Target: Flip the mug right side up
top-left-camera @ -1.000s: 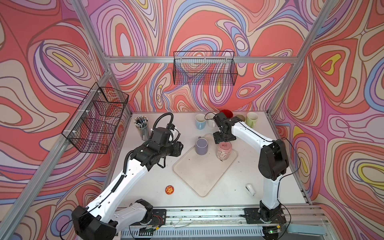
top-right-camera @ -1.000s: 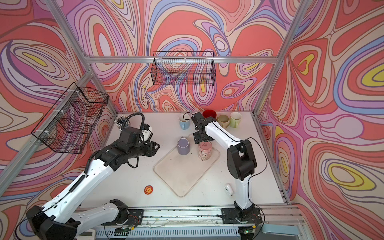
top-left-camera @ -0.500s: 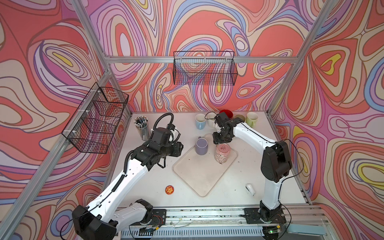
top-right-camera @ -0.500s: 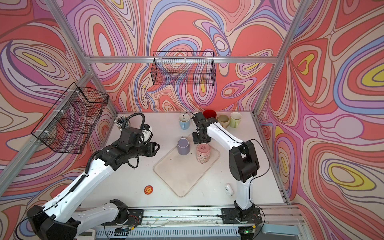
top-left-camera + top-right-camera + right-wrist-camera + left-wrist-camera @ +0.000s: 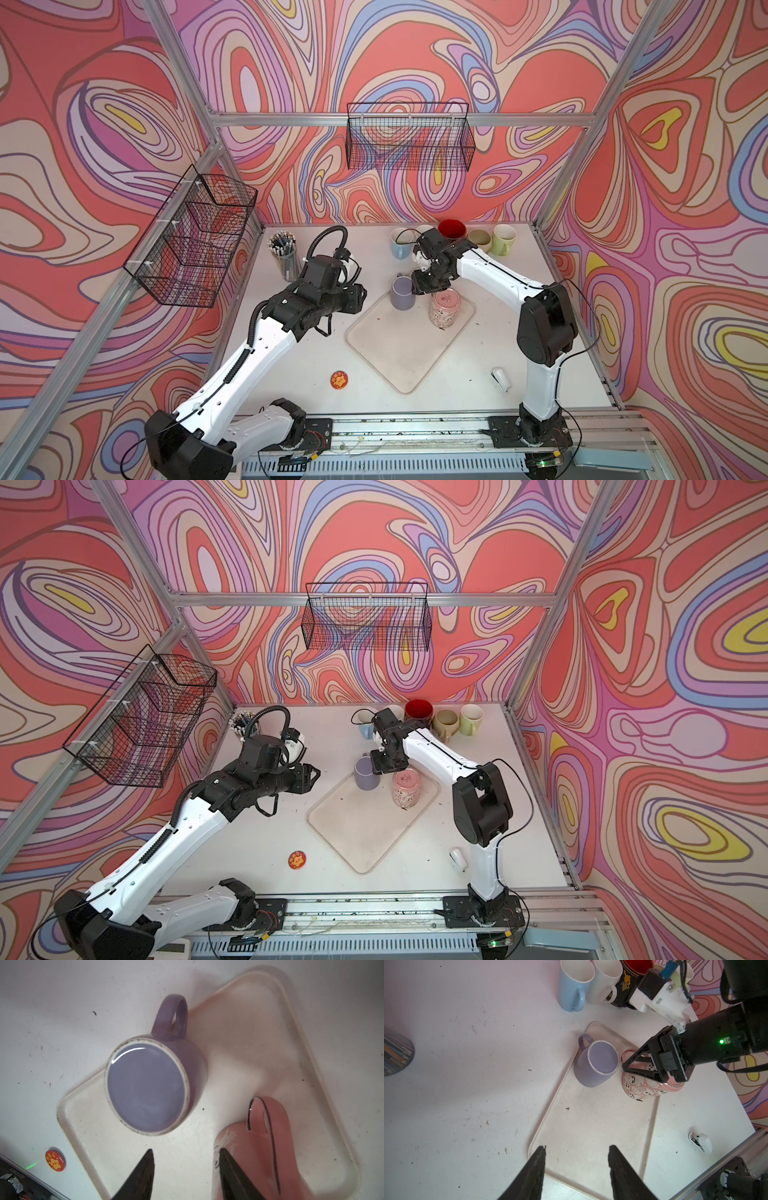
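Two mugs stand base-up on the cream tray [image 5: 399, 357]. One is a purple mug [image 5: 402, 293] [image 5: 145, 1086] and the other a pink patterned mug [image 5: 444, 309] [image 5: 648, 1086]. My right gripper [image 5: 430, 286] [image 5: 186, 1150] hangs open just above the gap between them. Only bare tray shows between its fingers, and one finger overlaps the pink mug's side [image 5: 259, 1147]. The pink handle lies ahead of the fingertips, outside the jaws. My left gripper [image 5: 361, 293] [image 5: 577, 1147] is open and empty by the tray's left edge, pointing at the mugs.
A row of upright mugs lines the back: blue [image 5: 400, 243], red-lined [image 5: 452, 229], green [image 5: 503, 239]. A pencil cup [image 5: 284, 251] stands at the back left. An orange badge [image 5: 339, 379] and a small white object [image 5: 500, 378] lie near the front. Wire baskets hang on the walls.
My right gripper's jaws have narrowed, and it has shifted from the pink mug toward the purple mug. The left arm has not moved.
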You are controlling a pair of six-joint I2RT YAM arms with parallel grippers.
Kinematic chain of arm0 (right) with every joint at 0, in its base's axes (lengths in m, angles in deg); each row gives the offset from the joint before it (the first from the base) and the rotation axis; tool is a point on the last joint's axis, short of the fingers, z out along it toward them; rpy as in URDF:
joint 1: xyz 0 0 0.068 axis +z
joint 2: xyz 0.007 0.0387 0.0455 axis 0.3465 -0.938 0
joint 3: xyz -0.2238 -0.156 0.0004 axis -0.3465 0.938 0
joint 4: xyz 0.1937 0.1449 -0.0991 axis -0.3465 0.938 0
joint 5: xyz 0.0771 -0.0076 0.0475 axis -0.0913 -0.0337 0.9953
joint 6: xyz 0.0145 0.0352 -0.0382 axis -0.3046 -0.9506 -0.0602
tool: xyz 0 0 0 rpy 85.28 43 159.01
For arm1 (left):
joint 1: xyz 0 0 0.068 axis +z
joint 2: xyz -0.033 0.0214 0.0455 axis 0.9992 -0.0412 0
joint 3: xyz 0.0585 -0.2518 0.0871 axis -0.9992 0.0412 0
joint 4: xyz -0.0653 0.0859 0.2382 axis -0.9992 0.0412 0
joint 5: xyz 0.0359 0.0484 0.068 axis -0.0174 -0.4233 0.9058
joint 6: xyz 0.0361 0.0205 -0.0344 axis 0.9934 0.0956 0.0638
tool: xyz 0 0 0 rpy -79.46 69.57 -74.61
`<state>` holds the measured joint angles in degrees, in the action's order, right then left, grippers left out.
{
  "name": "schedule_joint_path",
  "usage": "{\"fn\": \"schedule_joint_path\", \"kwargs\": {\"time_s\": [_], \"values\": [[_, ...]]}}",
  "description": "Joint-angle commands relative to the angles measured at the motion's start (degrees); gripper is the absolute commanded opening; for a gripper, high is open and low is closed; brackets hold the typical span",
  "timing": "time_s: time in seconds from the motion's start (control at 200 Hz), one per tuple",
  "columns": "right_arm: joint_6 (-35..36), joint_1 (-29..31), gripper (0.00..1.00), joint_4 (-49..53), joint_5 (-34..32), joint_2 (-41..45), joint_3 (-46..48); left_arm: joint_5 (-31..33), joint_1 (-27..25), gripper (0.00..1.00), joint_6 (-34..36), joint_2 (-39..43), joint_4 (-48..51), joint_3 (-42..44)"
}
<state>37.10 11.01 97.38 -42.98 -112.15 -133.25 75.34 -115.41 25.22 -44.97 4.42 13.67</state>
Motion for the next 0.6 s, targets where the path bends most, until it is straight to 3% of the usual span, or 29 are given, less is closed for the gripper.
{"fn": "schedule_joint_path", "kwargs": {"time_s": [0.0, 0.185, 0.596], "values": [[0.1, -0.2, 0.53, 1.6, -3.3, -0.6, -1.5, -0.1, 0.0, 0.52, 0.1, -0.2, 0.6, 0.2], [1.2, -1.6, 0.61, 7.9, -11.5, -4.0, -7.2, -0.3, 0.0, 0.52, 0.1, -0.3, 0.7, 0.1], [1.0, -6.2, 0.62, 10.1, -14.7, -7.6, -7.5, -0.1, 0.0, 0.52, 0.2, -0.5, 0.8, 0.2]]}}
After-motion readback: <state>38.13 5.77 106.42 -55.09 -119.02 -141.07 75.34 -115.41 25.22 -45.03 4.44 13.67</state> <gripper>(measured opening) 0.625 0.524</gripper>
